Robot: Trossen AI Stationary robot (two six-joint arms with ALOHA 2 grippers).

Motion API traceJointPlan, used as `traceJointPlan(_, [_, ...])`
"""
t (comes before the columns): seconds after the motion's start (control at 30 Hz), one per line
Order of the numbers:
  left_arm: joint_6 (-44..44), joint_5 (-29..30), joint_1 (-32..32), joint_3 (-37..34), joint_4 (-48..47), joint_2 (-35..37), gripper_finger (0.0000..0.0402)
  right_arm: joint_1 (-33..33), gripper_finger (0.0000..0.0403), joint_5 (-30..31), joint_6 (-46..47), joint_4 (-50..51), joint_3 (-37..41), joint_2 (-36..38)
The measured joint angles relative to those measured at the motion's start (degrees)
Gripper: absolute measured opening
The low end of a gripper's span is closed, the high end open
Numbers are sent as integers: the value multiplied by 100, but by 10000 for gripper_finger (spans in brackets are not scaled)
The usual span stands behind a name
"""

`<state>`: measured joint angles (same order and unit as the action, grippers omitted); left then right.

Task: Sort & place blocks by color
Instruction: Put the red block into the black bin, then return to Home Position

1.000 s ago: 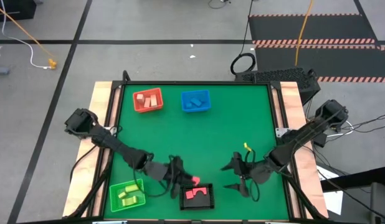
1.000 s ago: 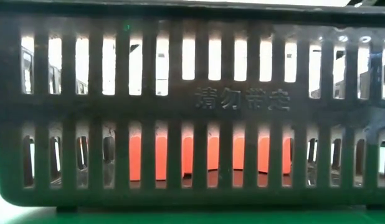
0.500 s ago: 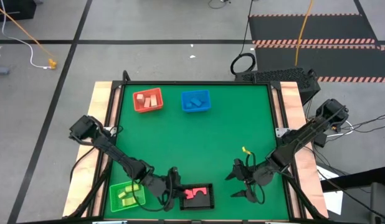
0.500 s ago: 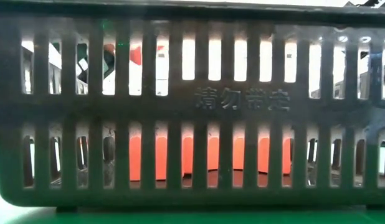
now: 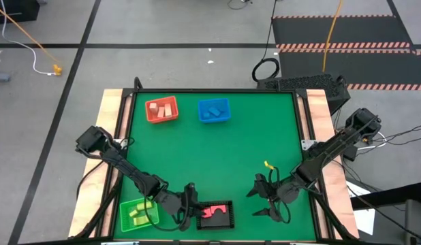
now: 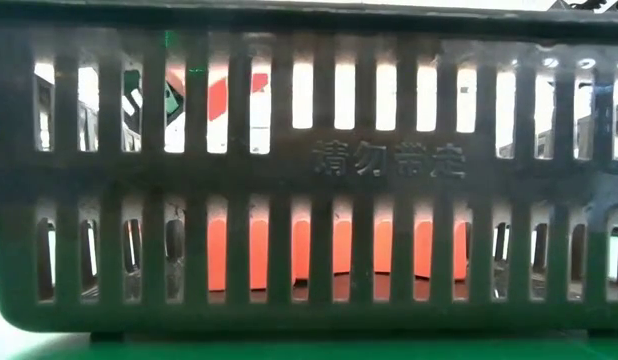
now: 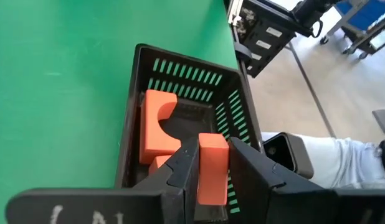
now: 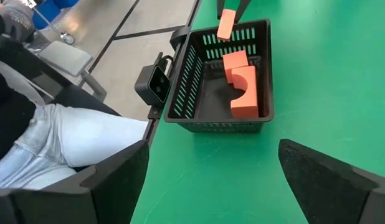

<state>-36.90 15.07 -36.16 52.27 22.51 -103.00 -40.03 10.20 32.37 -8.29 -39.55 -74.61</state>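
High view: little changed from half a second back; a second back, left arm stretched farther right with the red block showing above the black basket (image 5: 216,215), now drawn in at lower centre. Left gripper (image 5: 191,209) at the basket's left edge. Right gripper (image 5: 270,202) just right of centre bottom, spread wide, holding nothing. Red basket (image 5: 161,109) with tan blocks (image 5: 164,108) and blue basket (image 5: 214,110) with blue blocks (image 5: 210,112) at upper centre of the green mat (image 5: 217,150); green basket (image 5: 139,214) with yellow-green blocks (image 5: 137,214) at lower left.

Low view: frame filled by the black basket's slotted plastic wall (image 6: 309,170), raised characters moulded right of centre. Orange-red glowing through the lower slots. At upper left, a red patch and gripper parts behind the slots, slightly larger than half a second ago, missing a second ago.

Left wrist view: not visible from above, the grip itself: left gripper (image 7: 208,165) clamped on a smooth rectangular red block (image 7: 212,167) at bottom centre, held over the basket. Inside, an arch-shaped red block (image 7: 156,124) with a half-round notch, and another red piece (image 7: 158,165) partly hidden.

Right wrist view: black basket (image 8: 180,93) at upper centre, arch block (image 8: 245,93) and a cube (image 8: 235,61) within, the held block (image 8: 225,23) above its far rim. Right fingers (image 8: 332,180) far apart at the bottom corners. A person's jeans-clad leg (image 8: 68,140) at left, beyond the table edge.
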Motion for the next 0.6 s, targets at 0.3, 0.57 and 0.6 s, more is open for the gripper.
traceJointPlan(0.3, [-426, -2, 8, 0, 41, 0, 88, -22, 345, 0, -94, 0, 0, 0])
traceJointPlan(0.57, [-70, 236, 125, 0, -32, 0, 88, 4, 345, 2, -200, -1, 0, 0])
traceJointPlan(0.6, [-71, 249, 140, 0, -40, 0, 88, 4, 345, 2, -200, -1, 0, 2])
